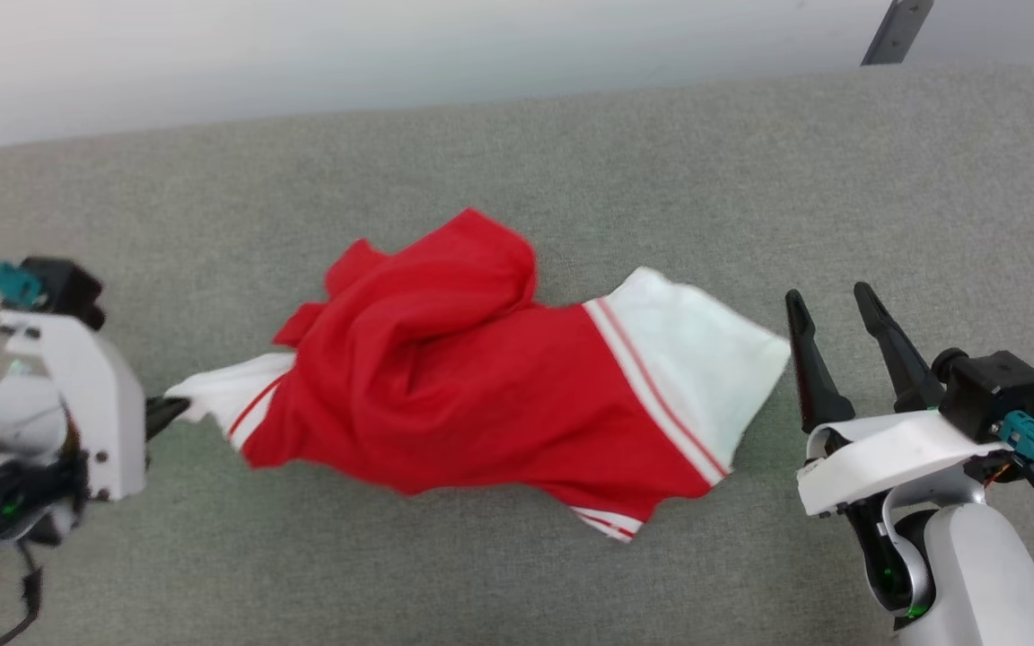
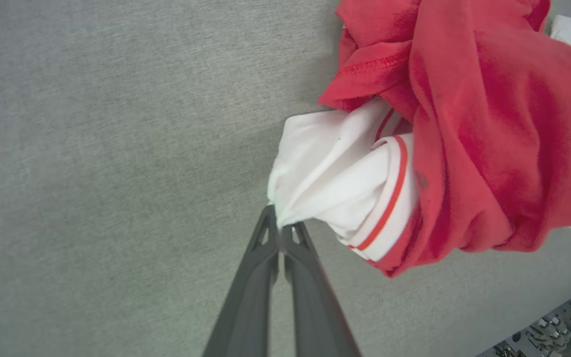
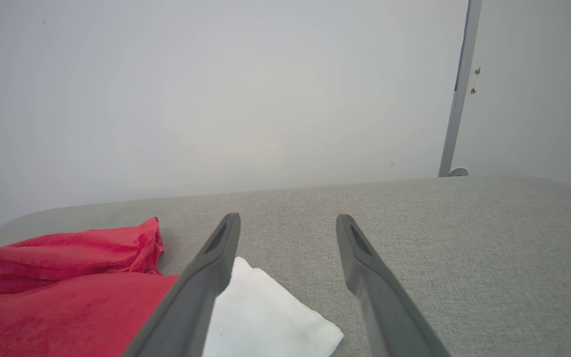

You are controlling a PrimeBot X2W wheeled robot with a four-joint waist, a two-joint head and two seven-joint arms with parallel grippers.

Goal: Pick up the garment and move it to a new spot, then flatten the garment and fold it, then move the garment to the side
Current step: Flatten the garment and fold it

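Found the garment [image 1: 445,377] bunched in a low heap on the grey upholstered surface [image 1: 571,179], stretched out between the two pincers. Noted the left pincer [image 2: 279,225] closed flat, tips together, pinching a gathered fold of the white sleeve [image 2: 335,168] right at the tips; striped trim [image 2: 389,198] just beyond the pinch, red body further out and off to one side. Noted the right pincer [image 1: 827,296] spread wide and holding nothing; second white sleeve [image 1: 705,359] just beside its inner finger, contact not determinable.

Handling, as judged: light, limp knit, with no stiffness and no fragility. Expected to drape, sag and trail from any single hold, and to drag across the textured grey weave rather than slide freely. Little risk of damage. Main risks are a thin pinch slipping off under the pull of the trailing body, or a hold catching one layer only.

Hold points, as judged: grip at the sleeve end adequate for towing, poor for spreading. Recommend taking the sleeve or shoulder nearest the open pincer, at the banded trim for thicker, firmer purchase, so as to tension the cloth between both holds. Recommend hem corners and shoulders for the flattening, once exposed. Lettering not visible; front or back uppermost not determinable
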